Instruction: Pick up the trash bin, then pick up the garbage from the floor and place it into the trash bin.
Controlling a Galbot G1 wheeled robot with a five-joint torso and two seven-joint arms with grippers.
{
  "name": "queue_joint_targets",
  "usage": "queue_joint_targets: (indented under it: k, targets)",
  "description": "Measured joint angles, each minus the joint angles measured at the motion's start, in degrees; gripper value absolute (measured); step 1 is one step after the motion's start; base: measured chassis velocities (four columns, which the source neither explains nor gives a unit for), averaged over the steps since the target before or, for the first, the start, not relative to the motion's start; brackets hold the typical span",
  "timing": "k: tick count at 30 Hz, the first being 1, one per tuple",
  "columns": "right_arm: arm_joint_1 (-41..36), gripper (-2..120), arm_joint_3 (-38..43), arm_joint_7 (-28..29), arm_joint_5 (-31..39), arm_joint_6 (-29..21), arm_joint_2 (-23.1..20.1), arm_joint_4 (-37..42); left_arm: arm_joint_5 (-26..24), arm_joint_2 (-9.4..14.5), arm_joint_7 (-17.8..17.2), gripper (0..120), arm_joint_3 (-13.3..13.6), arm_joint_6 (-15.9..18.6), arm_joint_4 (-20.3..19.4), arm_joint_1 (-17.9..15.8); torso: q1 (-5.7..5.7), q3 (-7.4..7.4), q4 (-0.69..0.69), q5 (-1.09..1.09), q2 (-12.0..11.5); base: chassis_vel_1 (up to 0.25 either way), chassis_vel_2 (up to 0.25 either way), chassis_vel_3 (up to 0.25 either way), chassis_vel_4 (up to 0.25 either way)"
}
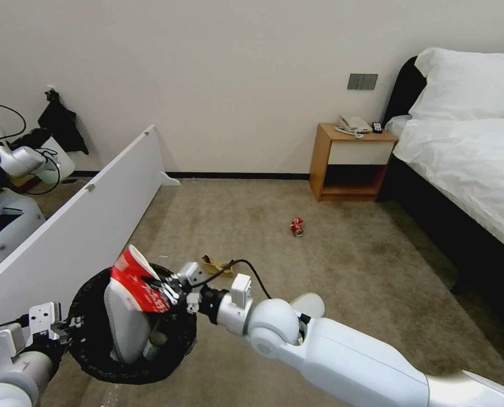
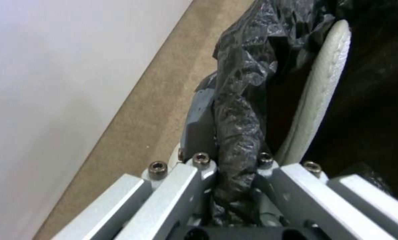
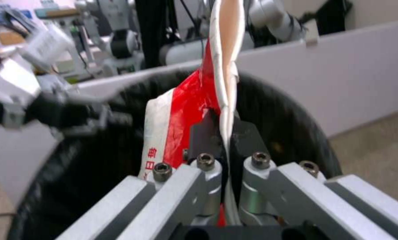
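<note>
Black-lined trash bin [image 1: 93, 350] at lower left, red-and-white crushed carton [image 1: 136, 282] with red lettering above it, white slipper [image 1: 124, 333] inside, red can [image 1: 297, 226] on beige carpet [image 1: 348, 265] at centre, brown cardboard [image 1: 218, 264], orange-wood nightstand [image 1: 350, 164], white bedding [image 1: 466, 147] at right.

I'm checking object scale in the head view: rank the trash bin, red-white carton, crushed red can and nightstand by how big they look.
1. trash bin
2. nightstand, clearly smaller and much farther away
3. red-white carton, held by the right gripper
4. crushed red can
</note>
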Motion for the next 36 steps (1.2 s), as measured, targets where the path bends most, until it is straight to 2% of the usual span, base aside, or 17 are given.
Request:
queue_joint_targets:
  k: [9,10,11,14,15,17,18,21,22,24,26,27,30,32,33,35,36]
  targets:
    - [-0.7,0,-0.6,0.9,-1.4,-0.9,0.4,-2.5,-0.5,0.1,0.0,2,0.0,0.0,-0.6,0.6,0.0,0.0,0.02,0.0,0.0,0.0,0.0,0.0,0.0]
    - [-0.8,5,-0.8,1.4,-1.6,-1.0,0.5,-2.7,-0.5,0.1,0.0,2,0.0,0.0,-0.7,0.7,0.0,0.0,0.01,0.0,0.0,0.0,0.0,0.0,0.0]
    - [-0.8,5,-0.8,1.4,-1.6,-1.0,0.5,-2.7,-0.5,0.1,0.0,2,0.0,0.0,-0.7,0.7,0.0,0.0,0.01,0.0,0.0,0.0,0.0,0.0,0.0]
    - [-1.0,22,-1.1,1.7,-1.9,-1.1,1.1,-3.1,-0.7,0.0,-0.1,2,0.5,0.0,-0.8,0.6,0.0,0.0,0.01,0.0,0.0,0.0,0.0,0.0,0.0]
    - [-1.0,22,-1.1,1.7,-1.9,-1.1,1.1,-3.1,-0.7,0.0,-0.1,2,0.5,0.0,-0.8,0.6,0.0,0.0,0.01,0.0,0.0,0.0,0.0,0.0,0.0]
    - [-1.0,32,-1.3,1.7,-1.9,-1.0,1.7,-3.3,-1.0,-0.2,-0.3,2,0.9,0.0,-1.1,0.5,0.0,0.0,0.02,0.0,0.0,0.0,0.0,0.0,0.0]
    - [-1.0,32,-1.3,1.7,-1.9,-1.0,1.7,-3.3,-1.0,-0.2,-0.3,2,0.9,0.0,-1.1,0.5,0.0,0.0,0.02,0.0,0.0,0.0,0.0,0.0,0.0]
    - [-1.1,47,-1.6,1.6,-1.9,-0.9,2.2,-3.5,-1.6,-0.2,-0.4,2,1.1,0.0,-1.5,0.7,0.0,0.0,0.02,0.0,0.0,0.0,0.0,0.0,0.0]
    - [-1.1,47,-1.6,1.6,-1.9,-0.9,2.2,-3.5,-1.6,-0.2,-0.4,2,1.1,0.0,-1.5,0.7,0.0,0.0,0.02,0.0,0.0,0.0,0.0,0.0,0.0]
    - [-1.2,57,-1.7,1.6,-1.9,-0.8,2.3,-3.5,-2.2,-0.1,-0.5,2,1.1,0.0,-1.6,1.0,0.0,0.0,0.01,0.0,0.0,0.0,0.0,0.0,0.0]
    - [-1.2,59,-1.7,1.6,-1.9,-0.8,2.3,-3.5,-2.3,-0.1,-0.5,2,1.0,0.0,-1.7,1.0,0.0,0.0,0.01,0.0,0.0,0.0,0.0,0.0,0.0]
    - [-1.2,68,-1.7,1.6,-1.9,-0.8,2.3,-3.5,-2.7,0.0,-0.5,2,1.0,0.0,-1.8,1.2,0.0,0.0,0.02,0.0,0.0,0.0,0.0,0.0,0.0]
    - [-1.3,73,-1.8,1.6,-1.9,-0.7,2.4,-3.6,-3.1,0.1,-0.6,2,0.9,0.0,-1.9,1.5,0.0,0.0,0.01,0.0,0.0,0.0,0.0,0.0,0.0]
    - [-1.4,85,-1.8,1.5,-1.9,-0.6,2.3,-3.5,-3.8,0.2,-0.6,2,0.9,0.0,-2.0,1.9,0.0,0.0,0.01,0.0,0.0,0.0,0.0,0.0,0.0]
    - [-1.4,85,-1.8,1.5,-1.9,-0.6,2.3,-3.5,-3.8,0.2,-0.6,2,0.9,0.0,-2.0,1.9,0.0,0.0,0.01,0.0,0.0,0.0,0.0,0.0,0.0]
    - [-1.4,96,-1.5,1.3,-2.1,0.4,2.1,-3.3,-4.1,0.4,-0.4,2,0.9,0.0,-2.1,2.3,0.0,0.0,0.02,0.0,0.0,0.0,0.0,0.0,0.0]
    - [-1.4,96,-1.5,1.3,-2.1,0.4,2.1,-3.3,-4.1,0.4,-0.4,2,0.9,0.0,-2.1,2.3,0.0,0.0,0.02,0.0,0.0,0.0,0.0,0.0,0.0]
